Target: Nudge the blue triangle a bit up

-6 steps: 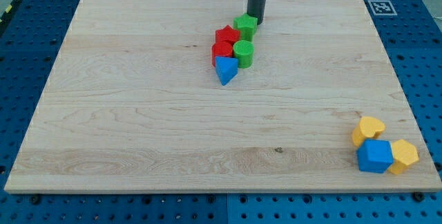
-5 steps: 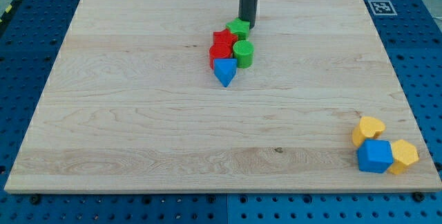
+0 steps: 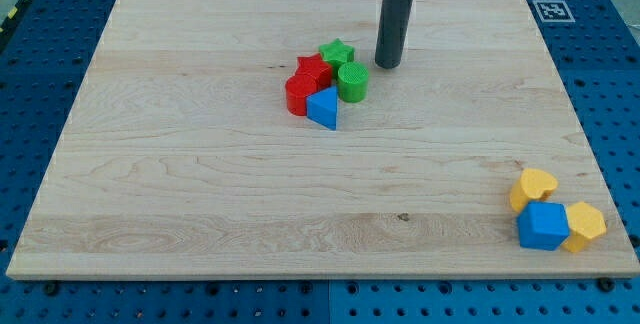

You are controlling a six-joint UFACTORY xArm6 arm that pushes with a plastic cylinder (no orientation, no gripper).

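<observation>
The blue triangle (image 3: 323,110) sits a little above the board's centre, at the bottom of a tight cluster of five blocks. I judge it a light, rigid plastic piece that will slide readily on the smooth wooden board (image 3: 200,194) and may pivot if struck off-centre, so my contact belongs on its lower face, at its 6 o'clock, square on. Touching it at 10 o'clock is a red cylinder (image 3: 298,95); at 1 o'clock a green cylinder (image 3: 352,82) presses close; beyond them lie a red star (image 3: 315,69) and a green star (image 3: 337,53). These stand directly in the path upward, so in my judgement any push will shove the whole cluster. My tip (image 3: 387,64) rests apart from the group at the triangle's 2 o'clock, holding nothing; being a bare rod, it has nothing to open or close. Far off at 4 o'clock sit a yellow heart (image 3: 533,186), a blue block (image 3: 543,226) and a yellow hexagon (image 3: 585,226), well clear.
</observation>
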